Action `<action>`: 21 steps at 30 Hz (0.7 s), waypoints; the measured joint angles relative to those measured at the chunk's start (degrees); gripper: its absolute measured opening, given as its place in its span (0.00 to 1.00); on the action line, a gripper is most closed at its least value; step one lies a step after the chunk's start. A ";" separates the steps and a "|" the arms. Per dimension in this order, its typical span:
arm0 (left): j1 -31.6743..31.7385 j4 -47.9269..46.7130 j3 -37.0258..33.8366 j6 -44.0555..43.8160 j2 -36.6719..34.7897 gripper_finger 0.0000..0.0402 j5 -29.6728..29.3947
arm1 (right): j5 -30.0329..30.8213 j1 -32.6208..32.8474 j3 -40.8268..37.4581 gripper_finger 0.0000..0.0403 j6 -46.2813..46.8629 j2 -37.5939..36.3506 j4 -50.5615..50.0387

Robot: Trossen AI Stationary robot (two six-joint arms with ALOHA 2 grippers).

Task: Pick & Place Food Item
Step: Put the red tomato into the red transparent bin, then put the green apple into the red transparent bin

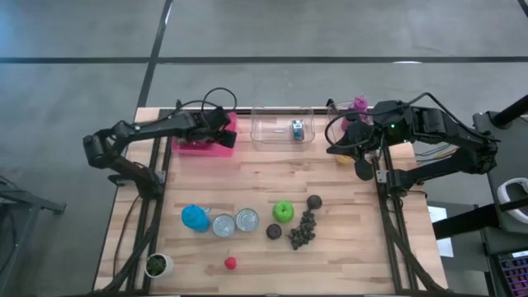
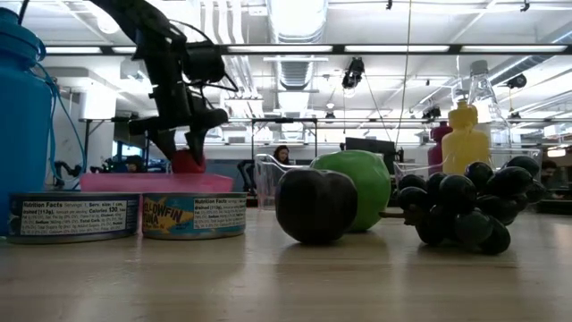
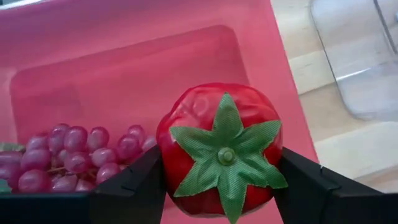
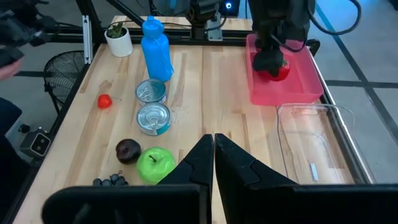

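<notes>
Nearly done, by my read: left gripper [image 3: 221, 186] is clamping the red tomato [image 3: 219, 148] between both fingers and hanging it over the pink bin [image 1: 188, 146], at the table's far-left edge. Red grapes [image 3: 74, 158] are already lying inside that bin. What's left is the drop and release; the tomato isn't resting on the bin floor yet, judging by the low view, where it's sitting just above the pink rim.

Right gripper [image 4: 213, 155] is idling at the far-right side, fingers pressed together, gripping nothing.

Still sitting loose on the table: green apple [image 1: 283, 210], plum [image 1: 274, 232], dark grapes [image 1: 303, 231], a small red item [image 1: 230, 263]. Can't say whether they're part of the job.

Hard to make out: bin depth under the tomato, and the object inside the clear container [image 1: 283, 130].
</notes>
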 joint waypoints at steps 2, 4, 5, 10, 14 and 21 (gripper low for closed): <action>0.44 0.91 -0.77 -1.26 -0.11 0.58 -0.25 | 0.00 0.00 0.00 0.03 0.02 0.00 0.00; 1.27 0.74 -1.44 -1.95 -0.15 0.59 -0.29 | 0.00 0.01 0.00 0.03 0.02 0.00 0.00; 1.66 1.02 -1.70 -2.14 -0.14 0.60 -0.44 | 0.00 0.02 0.00 0.03 0.02 0.00 0.00; 2.51 5.14 -3.18 -2.37 -0.08 0.64 -0.22 | 0.00 0.00 0.00 0.03 0.02 0.00 0.00; 2.59 5.15 -3.21 -2.77 -0.08 0.75 -0.24 | 0.00 0.00 0.00 0.03 0.00 0.00 0.00; 2.60 5.16 -3.25 -1.28 -0.08 0.97 -0.90 | 0.00 0.01 0.00 0.03 0.01 0.00 0.00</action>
